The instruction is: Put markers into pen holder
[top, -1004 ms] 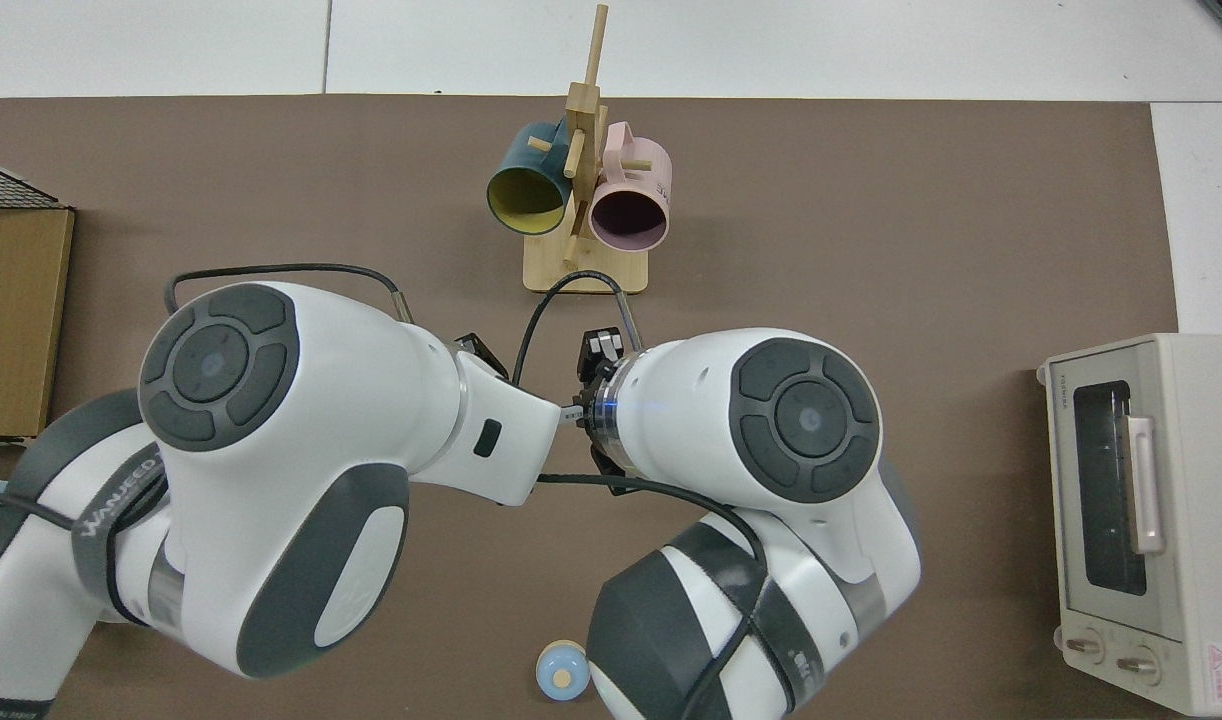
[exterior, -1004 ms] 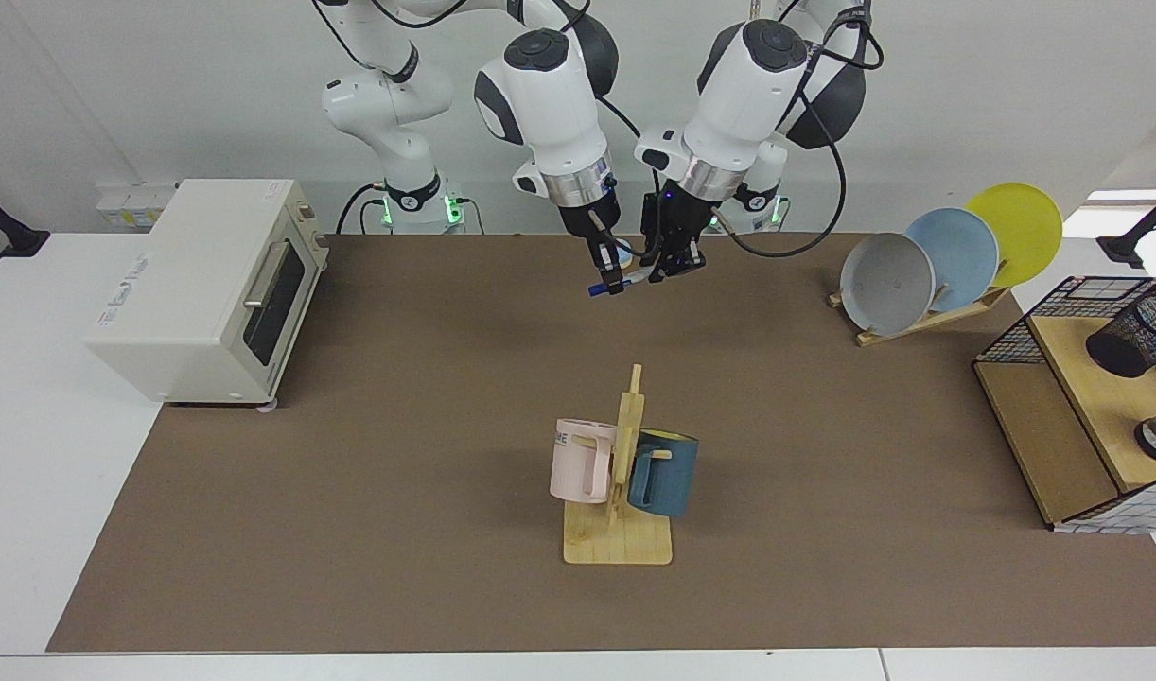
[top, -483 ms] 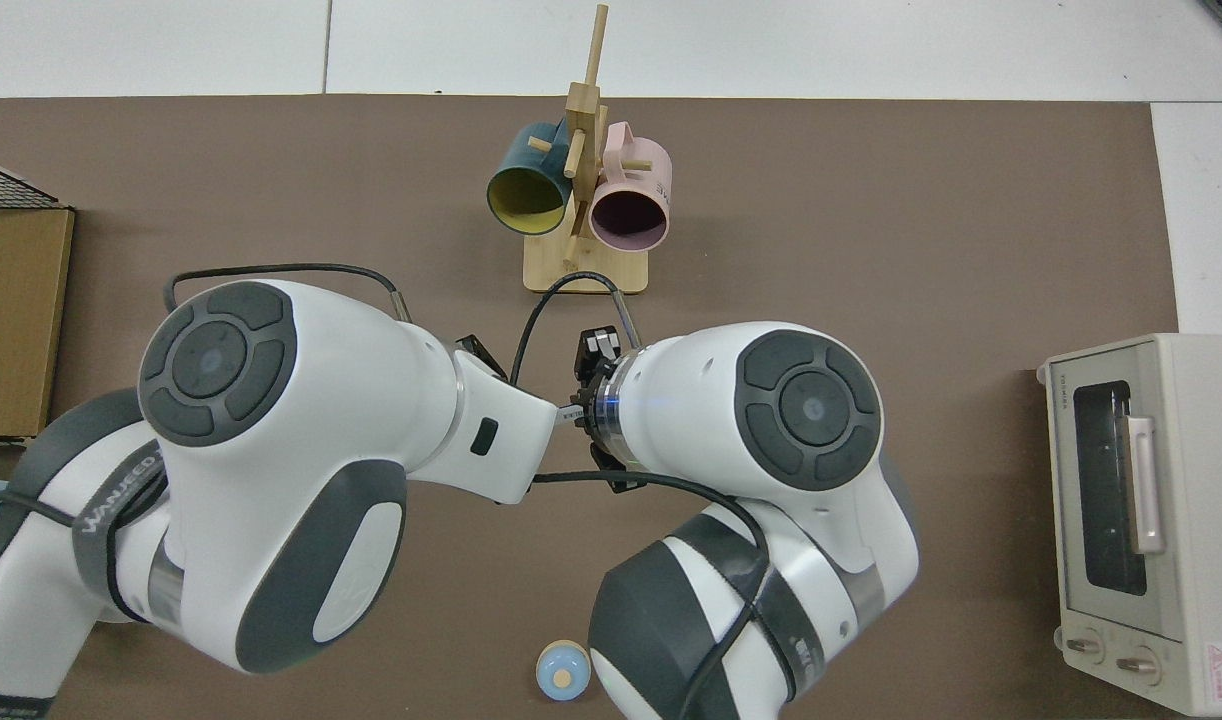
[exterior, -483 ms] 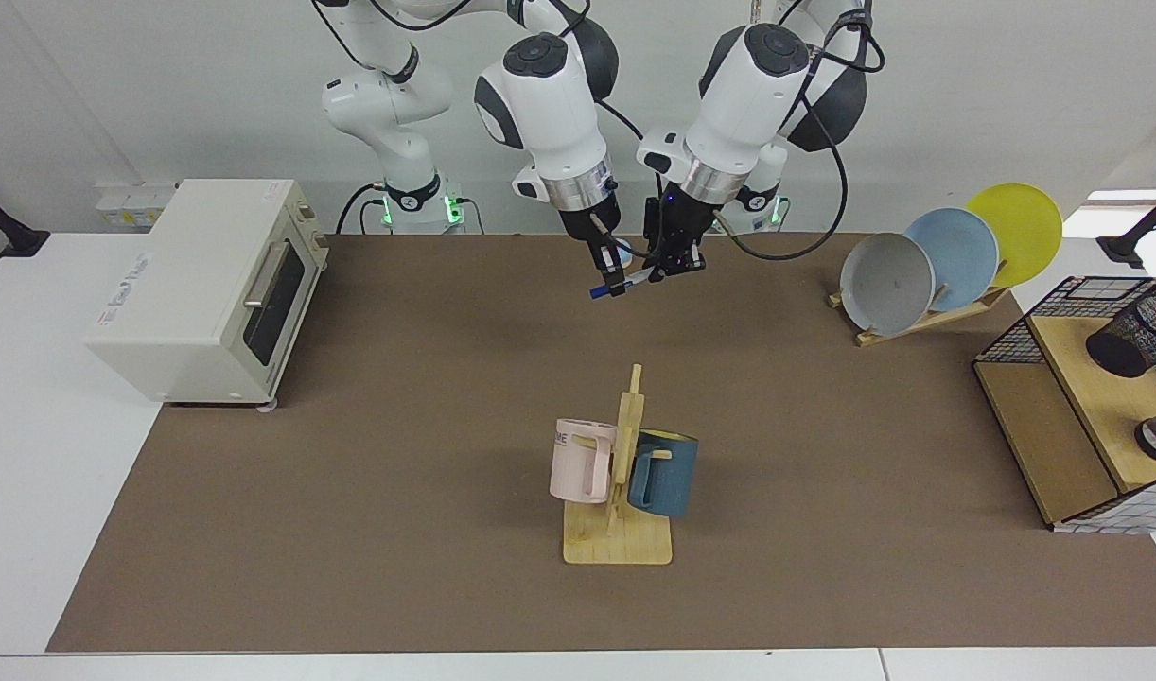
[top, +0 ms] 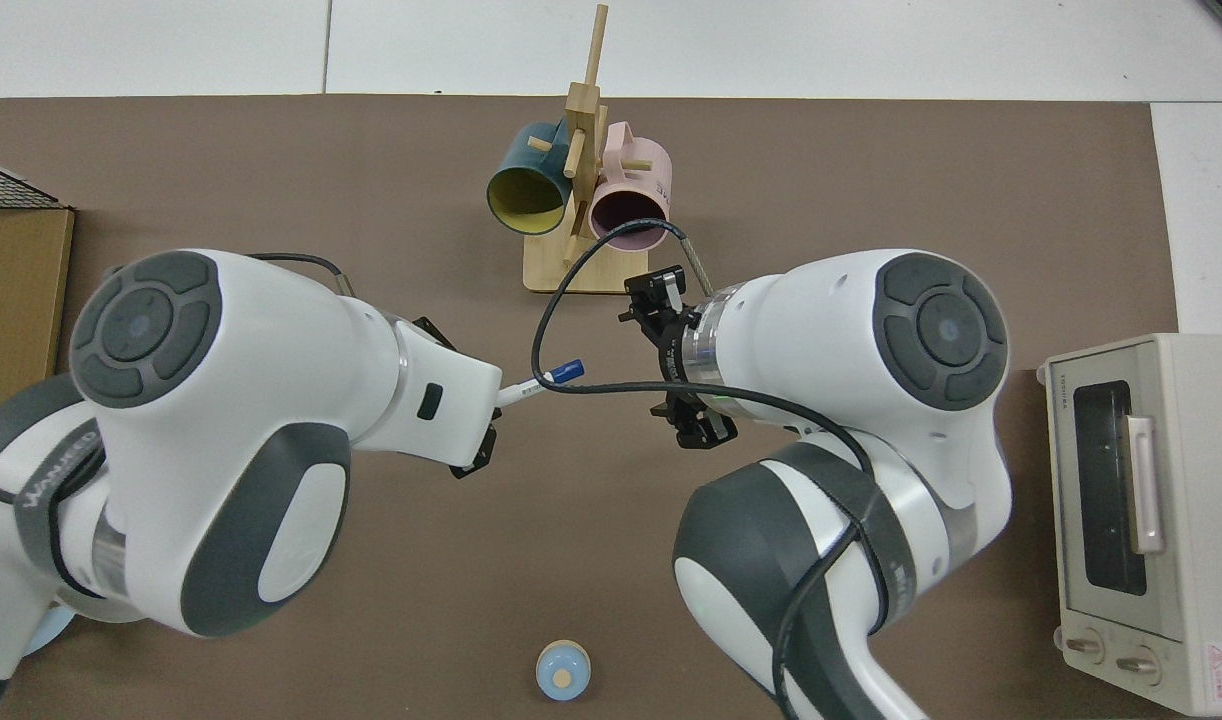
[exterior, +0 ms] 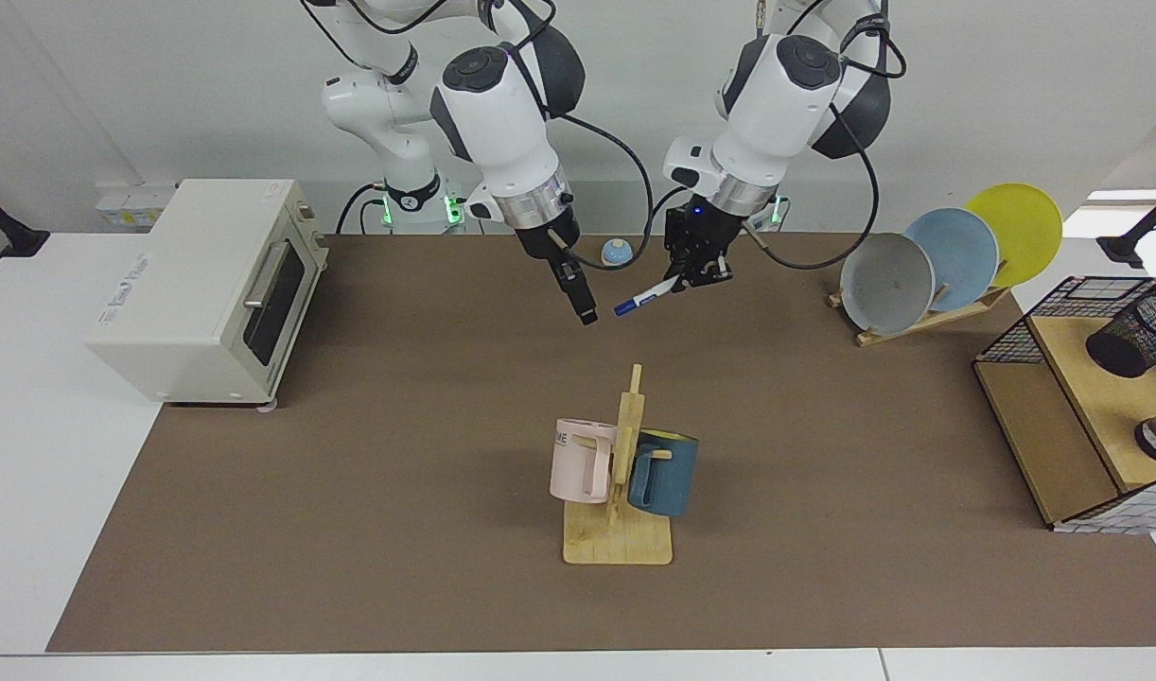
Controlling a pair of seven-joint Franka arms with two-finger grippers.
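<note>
The marker (exterior: 646, 297), white with a blue cap, hangs above the mat at the back centre. My left gripper (exterior: 696, 276) is shut on its white end, and the blue cap points sideways toward my right gripper. From above, the marker (top: 543, 381) sticks out from under the left wrist. My right gripper (exterior: 586, 316) hangs a short way off on the toaster side, open and holding nothing. The pen holder (exterior: 1131, 333), a black mesh cup, sits on the upper board of the wire rack (exterior: 1008, 345) at the far edge of the facing view.
A wooden mug stand (exterior: 619, 541) with a pink mug (exterior: 581, 461) and a blue mug (exterior: 665, 473) stands mid-mat. A toaster oven (exterior: 209, 284) is on the right arm's side. Plates lean in a rack (exterior: 952, 257) on the left arm's side. A small blue knob (exterior: 616, 253) lies between the bases.
Both grippers were together at the marker. The right gripper has let go and swung toward the toaster. The left gripper has carried the marker toward the plates.
</note>
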